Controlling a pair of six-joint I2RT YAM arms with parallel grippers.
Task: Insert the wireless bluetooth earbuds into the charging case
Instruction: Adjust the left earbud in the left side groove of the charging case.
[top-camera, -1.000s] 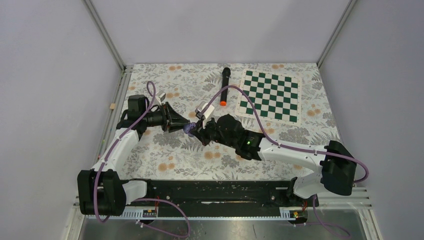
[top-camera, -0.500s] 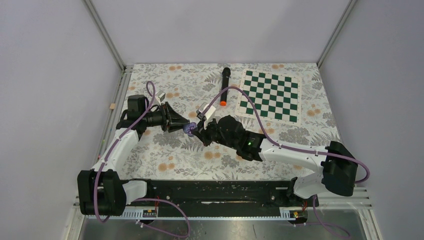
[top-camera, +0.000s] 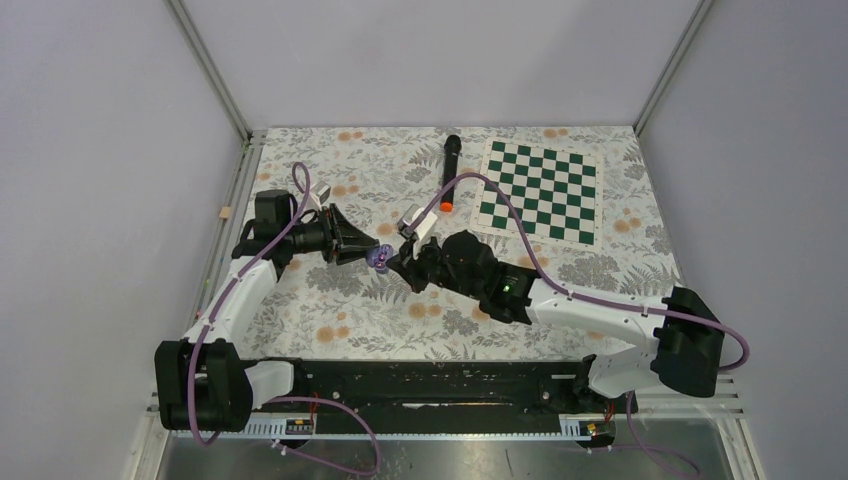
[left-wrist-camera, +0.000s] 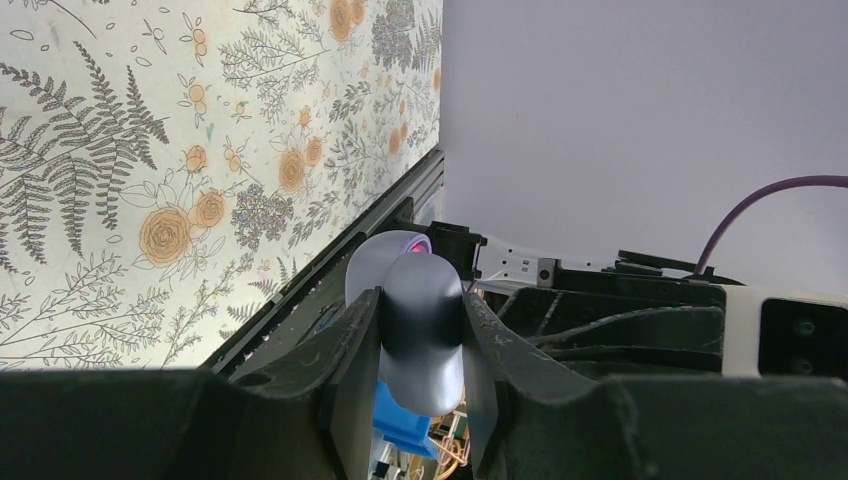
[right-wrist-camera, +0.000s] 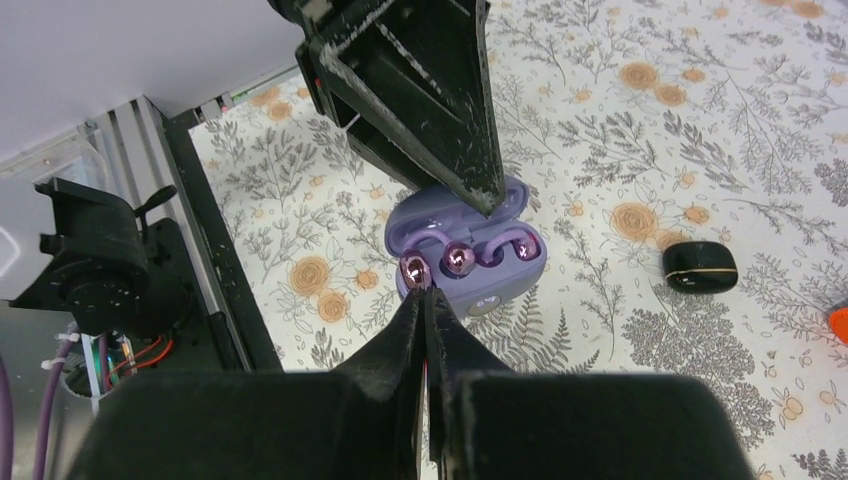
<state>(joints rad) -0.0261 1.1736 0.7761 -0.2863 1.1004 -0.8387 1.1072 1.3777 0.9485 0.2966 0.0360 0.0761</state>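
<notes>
In the right wrist view the pale purple charging case (right-wrist-camera: 505, 262) hangs open above the table, pinched by my left gripper's fingers (right-wrist-camera: 440, 110) from behind. Two shiny purple earbuds (right-wrist-camera: 459, 257) sit in its wells, joined to curved hooks. My right gripper (right-wrist-camera: 427, 290) is shut, with nothing between its fingers, and its tips rest against the left earbud (right-wrist-camera: 413, 268). The left wrist view shows my left gripper (left-wrist-camera: 422, 330) shut on the case lid, with the body behind. From above, both grippers meet at the case (top-camera: 379, 257).
A small black oval case (right-wrist-camera: 700, 265) lies on the floral mat to the right of the purple one. The black microphone with an orange end (top-camera: 450, 170) lies at the back, next to a green chessboard (top-camera: 541, 190). A black rail (right-wrist-camera: 215, 260) edges the mat.
The right arm's elbow and rear link have swung a little to the right. Its shut tips stay at the case, which the left gripper keeps holding in place.
</notes>
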